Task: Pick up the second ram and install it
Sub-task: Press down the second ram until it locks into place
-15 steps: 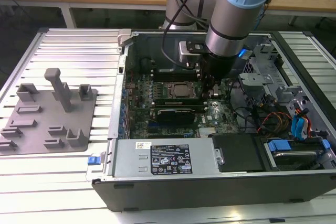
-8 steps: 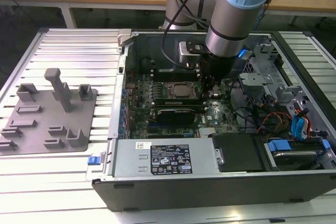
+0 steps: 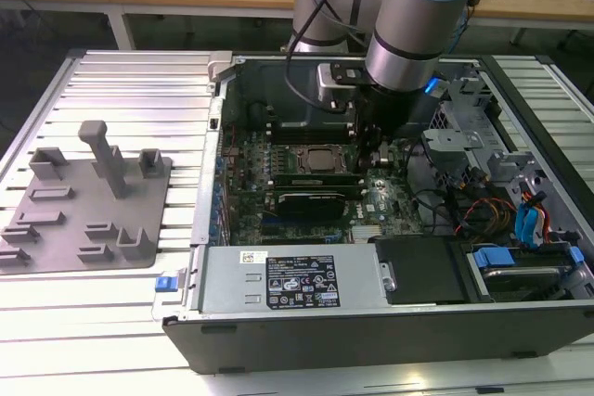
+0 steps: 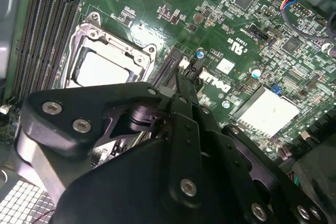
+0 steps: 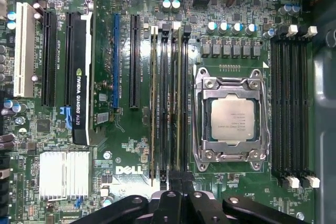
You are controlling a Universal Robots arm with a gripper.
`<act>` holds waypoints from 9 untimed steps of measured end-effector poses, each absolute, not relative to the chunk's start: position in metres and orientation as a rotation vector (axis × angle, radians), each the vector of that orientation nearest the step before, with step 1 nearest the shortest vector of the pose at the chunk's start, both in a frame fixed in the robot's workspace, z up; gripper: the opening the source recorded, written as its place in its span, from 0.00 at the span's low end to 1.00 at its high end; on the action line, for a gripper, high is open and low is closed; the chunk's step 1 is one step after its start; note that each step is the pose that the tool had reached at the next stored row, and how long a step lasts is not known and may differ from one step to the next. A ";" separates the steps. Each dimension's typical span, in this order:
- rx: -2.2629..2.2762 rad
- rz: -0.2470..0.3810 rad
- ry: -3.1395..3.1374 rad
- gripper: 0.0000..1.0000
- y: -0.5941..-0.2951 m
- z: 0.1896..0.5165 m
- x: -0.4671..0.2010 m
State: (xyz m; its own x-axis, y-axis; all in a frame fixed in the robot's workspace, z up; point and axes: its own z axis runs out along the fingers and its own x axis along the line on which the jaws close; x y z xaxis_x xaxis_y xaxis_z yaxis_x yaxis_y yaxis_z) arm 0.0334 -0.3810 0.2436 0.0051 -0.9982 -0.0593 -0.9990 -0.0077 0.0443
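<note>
Pincer (image 5: 180, 184) hangs over the motherboard (image 5: 131, 150), memory slots (image 5: 168, 103) directly beneath it, processor (image 5: 229, 119) just beside; it is shut.

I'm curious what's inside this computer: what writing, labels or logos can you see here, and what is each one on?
Green motherboard: large white maker's logo, a brand name, not quoted.
Black graphics card: white lettering along it, brand and model, not quoted.
Processor chip: etched print, too small to read.
Power supply: black-and-white label, too small to read.
Small white sticker on the motherboard: nothing readable.
</note>
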 end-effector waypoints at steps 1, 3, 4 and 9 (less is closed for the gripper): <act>-2.220 0.115 2.206 0.08 -0.381 0.244 0.033; -2.220 0.115 2.205 0.08 -0.381 0.244 0.033; -2.220 0.114 2.206 0.08 -0.381 0.244 0.033; -2.220 0.115 2.205 0.08 -0.381 0.244 0.010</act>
